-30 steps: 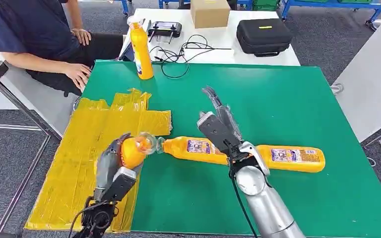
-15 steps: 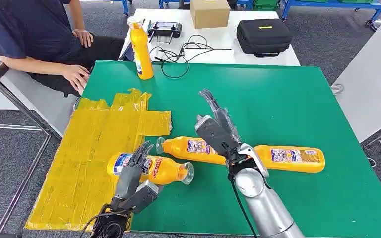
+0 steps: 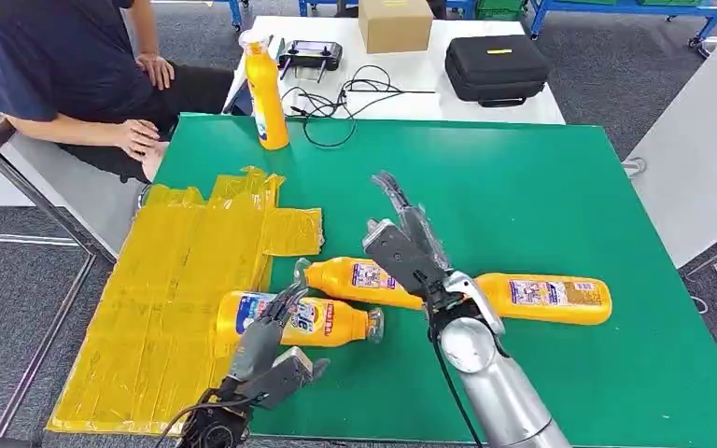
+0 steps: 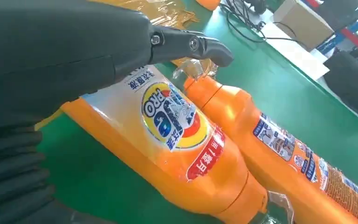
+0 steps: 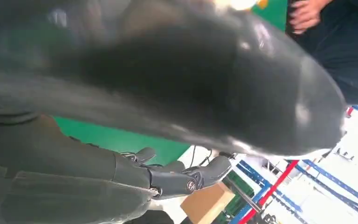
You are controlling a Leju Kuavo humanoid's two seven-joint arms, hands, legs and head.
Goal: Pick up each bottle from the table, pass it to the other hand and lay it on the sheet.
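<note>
Your head camera looks down on the green table [image 3: 541,215]. Your left wrist camera sits very close to two bottles; both views share them.

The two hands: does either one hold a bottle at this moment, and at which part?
Neither holds anything. The left hand is open beside the bottle lying half on the yellow sheet. The right hand is open, fingers straight, above the second bottle.

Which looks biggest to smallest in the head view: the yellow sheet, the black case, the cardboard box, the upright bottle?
1. Yellow sheet
2. Black case
3. and 4. Cardboard box and upright bottle look about alike; the box is cut off by the picture's top edge, so I won't rank them.
</note>
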